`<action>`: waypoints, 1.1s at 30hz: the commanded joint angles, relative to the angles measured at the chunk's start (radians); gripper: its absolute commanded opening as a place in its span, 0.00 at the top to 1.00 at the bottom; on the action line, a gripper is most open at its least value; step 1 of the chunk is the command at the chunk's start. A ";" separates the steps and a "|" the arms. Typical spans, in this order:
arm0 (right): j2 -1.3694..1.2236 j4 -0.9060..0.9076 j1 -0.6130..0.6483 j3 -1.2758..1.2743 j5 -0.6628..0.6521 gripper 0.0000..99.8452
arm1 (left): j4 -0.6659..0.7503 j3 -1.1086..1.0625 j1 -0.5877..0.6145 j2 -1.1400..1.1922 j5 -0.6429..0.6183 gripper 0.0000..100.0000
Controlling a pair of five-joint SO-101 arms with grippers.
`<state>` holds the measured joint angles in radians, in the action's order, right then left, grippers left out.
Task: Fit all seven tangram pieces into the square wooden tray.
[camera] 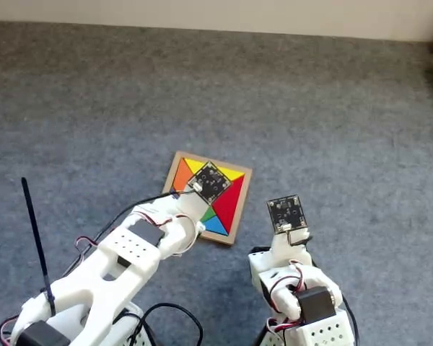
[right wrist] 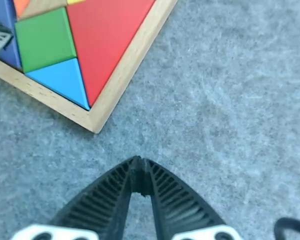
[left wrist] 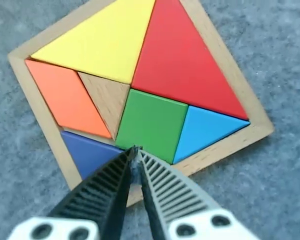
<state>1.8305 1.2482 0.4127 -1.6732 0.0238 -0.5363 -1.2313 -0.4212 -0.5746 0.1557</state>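
Shut tight, the left pincer [left wrist: 136,151] has its two ribbed fingers pressed together with nothing between them. Its tips sit over the tray [left wrist: 227,65], right at the corner of the green square [left wrist: 152,125] where that meets the dark blue triangle [left wrist: 87,152]. I cannot tell whether the tips actually touch the pieces.

The right pincer [right wrist: 139,161] is closed and empty as well. It hangs over the grey carpet [right wrist: 230,100], just off one corner of the tray [right wrist: 124,70] and apart from it.

From above, the tray [camera: 244,205] lies flat on the carpet [camera: 310,108] in front of both arms, turned so that one corner points away from them. The left arm stretches over it and the right arm stands just beside it.

Inside the tray the pieces lie flush. A big yellow triangle [left wrist: 105,42] and a big red triangle [left wrist: 182,60] fill the far half, edge to edge. An orange slanted piece [left wrist: 67,97] lies along one side, and a light blue triangle [left wrist: 205,130] is tucked beside the green square. Between the orange piece and the green square there is a wood-coloured triangle [left wrist: 107,97]. I cannot tell whether that is an unpainted piece or bare tray floor.
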 commanded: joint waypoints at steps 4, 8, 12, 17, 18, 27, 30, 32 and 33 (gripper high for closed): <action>0.021 0.004 -0.010 -0.114 -0.009 0.99 | 0.002 -0.030 -0.004 -0.203 -0.005 0.99; 0.021 0.004 -0.010 -0.114 -0.009 0.99 | 0.002 -0.110 -0.001 -0.360 -0.005 0.99; 0.021 0.004 -0.012 -0.114 -0.009 0.99 | 0.000 -0.163 0.056 -0.489 -0.006 0.99; 0.021 0.004 -0.012 -0.114 -0.009 0.99 | -0.005 -0.226 0.124 -0.647 -0.008 0.99; 0.021 0.004 -0.012 -0.114 -0.009 0.99 | -0.005 -0.240 0.131 -0.677 -0.008 0.99; 0.021 0.004 -0.012 -0.114 -0.009 0.99 | -0.005 -0.394 0.163 -1.015 -0.008 0.99; 0.021 0.004 -0.012 -0.114 -0.009 0.99 | -0.006 -0.440 0.189 -1.125 -0.008 0.99; 0.021 0.004 -0.012 -0.114 -0.009 0.99 | -0.006 -0.466 0.216 -1.191 -0.008 0.99; 0.021 0.004 -0.012 -0.114 -0.009 0.99 | -0.011 -0.467 0.226 -1.213 -0.008 0.99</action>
<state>1.8305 1.2482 0.4127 -1.6732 0.0238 -0.5378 -1.6717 -0.2401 -1.6747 0.1557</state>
